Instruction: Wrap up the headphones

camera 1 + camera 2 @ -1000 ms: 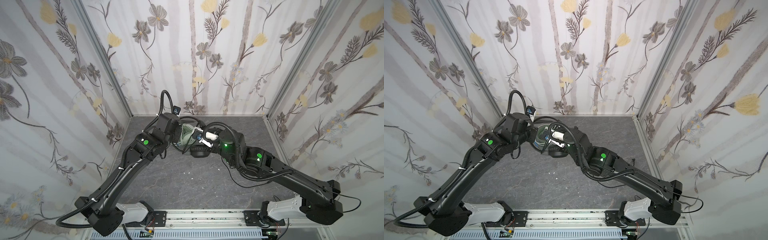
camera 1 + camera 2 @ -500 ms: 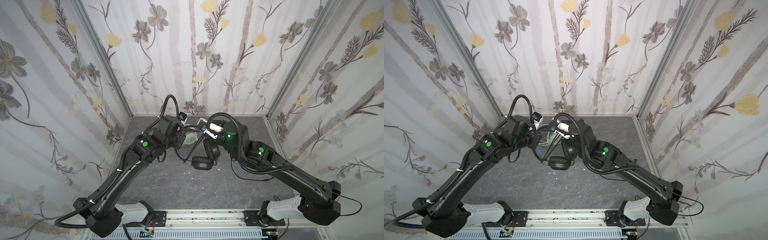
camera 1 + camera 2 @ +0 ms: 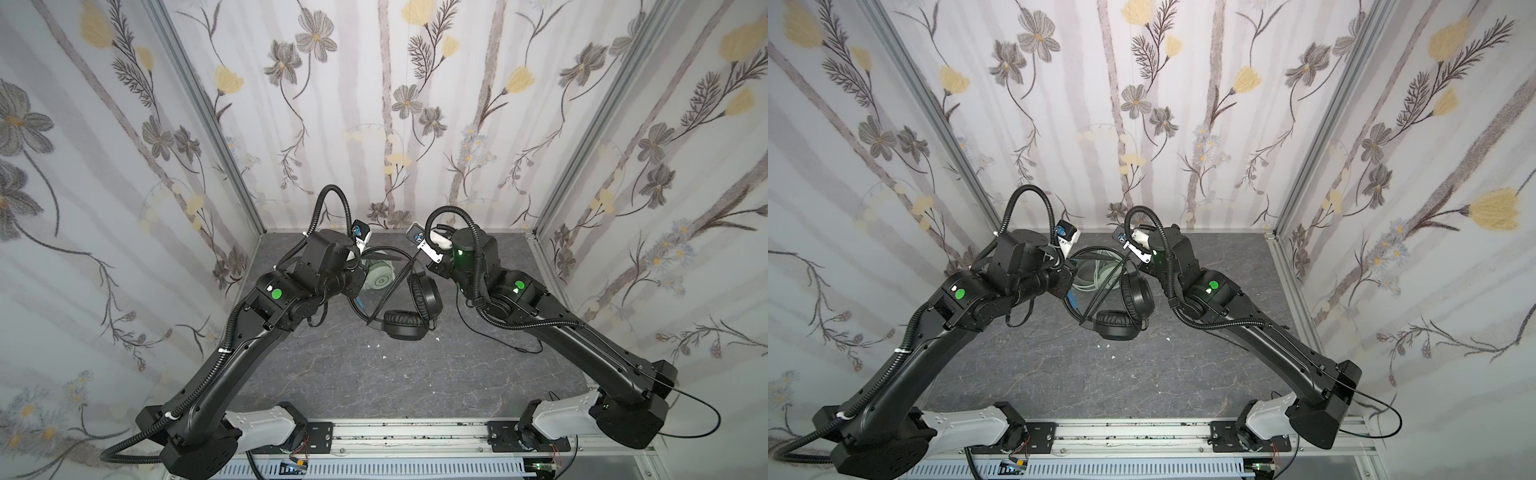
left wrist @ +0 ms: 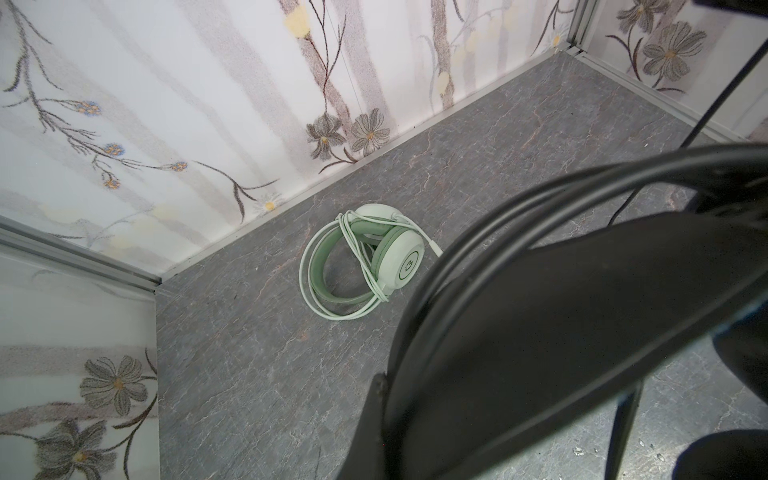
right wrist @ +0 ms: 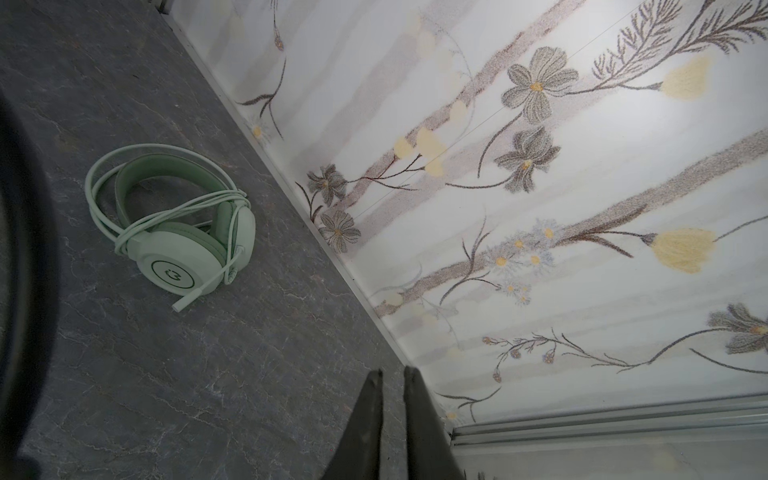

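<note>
The black headphones (image 3: 401,326) hang in mid-floor, ear cups low, blue inner band (image 3: 1072,300) showing. My left gripper (image 4: 384,386) is shut on their headband, which fills the left wrist view; only one finger (image 4: 376,399) shows. Two taut strands of thin black cable (image 3: 392,289) run from the headset up to my right gripper (image 5: 390,374). Its fingers stand almost together; the hold itself is hidden in the right wrist view. More cable (image 3: 498,338) trails on the floor under the right arm. The mint green headphones (image 4: 399,257) (image 5: 178,253) lie near the back wall with their whitish cable around them.
Flowered walls (image 3: 386,124) close in the back and both sides of the grey stone-look floor (image 3: 374,386). A few white scraps (image 3: 376,345) lie in front of the black headset. A metal rail (image 3: 395,432) carries both arm bases at the front.
My right gripper has drawn back and to the right, away from the headsets, pulling the black cable taut. The black headset now hangs in plain sight, and the mint one is uncovered.
</note>
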Robot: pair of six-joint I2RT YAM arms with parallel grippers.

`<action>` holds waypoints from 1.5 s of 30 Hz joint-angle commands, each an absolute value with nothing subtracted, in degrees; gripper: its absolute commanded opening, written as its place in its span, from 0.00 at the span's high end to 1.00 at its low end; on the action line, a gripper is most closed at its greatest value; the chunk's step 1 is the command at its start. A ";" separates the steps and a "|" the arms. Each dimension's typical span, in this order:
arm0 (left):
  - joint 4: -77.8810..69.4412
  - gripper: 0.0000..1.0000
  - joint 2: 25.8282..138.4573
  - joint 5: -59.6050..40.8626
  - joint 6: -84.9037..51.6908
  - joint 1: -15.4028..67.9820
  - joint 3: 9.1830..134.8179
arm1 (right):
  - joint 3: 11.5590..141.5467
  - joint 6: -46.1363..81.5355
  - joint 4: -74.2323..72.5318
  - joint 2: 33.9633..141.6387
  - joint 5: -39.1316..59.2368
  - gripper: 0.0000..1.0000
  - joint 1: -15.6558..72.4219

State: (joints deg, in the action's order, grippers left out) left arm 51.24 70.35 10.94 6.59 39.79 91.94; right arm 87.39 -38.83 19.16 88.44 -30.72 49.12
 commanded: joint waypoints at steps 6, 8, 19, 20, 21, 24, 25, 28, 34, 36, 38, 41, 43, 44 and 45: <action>48.58 1.00 69.68 9.09 3.93 39.86 94.13 | 84.20 -32.67 13.92 88.30 -25.46 0.85 44.62; 48.60 1.00 69.92 8.33 3.59 39.82 95.27 | 83.81 -31.80 13.65 88.84 -24.44 0.86 44.18; 48.05 1.00 70.65 5.35 0.85 39.77 101.59 | 79.16 -21.09 7.32 87.48 -15.73 0.85 38.82; 48.17 1.00 70.88 4.97 0.68 39.81 102.45 | 78.66 -19.89 6.54 87.31 -14.90 0.85 38.22; 48.18 1.00 71.05 4.72 0.47 39.86 103.15 | 78.23 -18.86 5.78 87.19 -14.08 0.85 37.72; 48.03 1.00 71.43 3.84 -0.30 39.81 105.27 | 77.23 -16.02 3.86 87.10 -11.98 0.85 36.51; 47.87 1.00 71.54 3.49 -0.72 39.82 105.97 | 76.63 -15.45 3.10 87.10 -11.38 0.85 36.36; 47.19 1.00 71.89 2.61 -1.87 39.82 107.80 | 75.13 -14.44 1.11 87.10 -10.23 0.86 36.34; 44.36 1.00 71.98 2.28 -4.74 39.82 110.18 | 72.46 -12.68 -0.53 87.54 -8.54 0.88 36.34; 43.00 1.00 71.98 2.24 -6.22 39.82 110.78 | 71.40 -11.86 -1.27 87.41 -8.10 0.88 36.34; 41.63 1.00 73.44 3.15 -9.36 39.66 111.39 | 70.14 -10.69 -2.21 87.19 -7.67 0.89 36.31; 38.69 1.00 73.99 2.38 -13.53 39.55 111.79 | 68.11 -8.66 -3.78 86.67 -7.22 0.89 36.36; 36.39 1.00 74.04 2.29 -15.48 39.55 111.59 | 66.80 -7.18 -4.84 86.40 -6.71 0.89 36.37; 35.38 1.00 74.25 2.50 -16.25 39.55 111.66 | 66.10 -6.34 -5.42 86.31 -6.25 0.90 36.39; 34.71 1.00 74.56 2.71 -16.74 39.56 111.91 | 65.51 -5.70 -5.89 86.23 -5.75 0.90 36.45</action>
State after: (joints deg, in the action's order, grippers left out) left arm 44.34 74.35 2.98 -10.83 39.66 111.09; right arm 66.61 -9.10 -1.19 86.52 -7.73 36.36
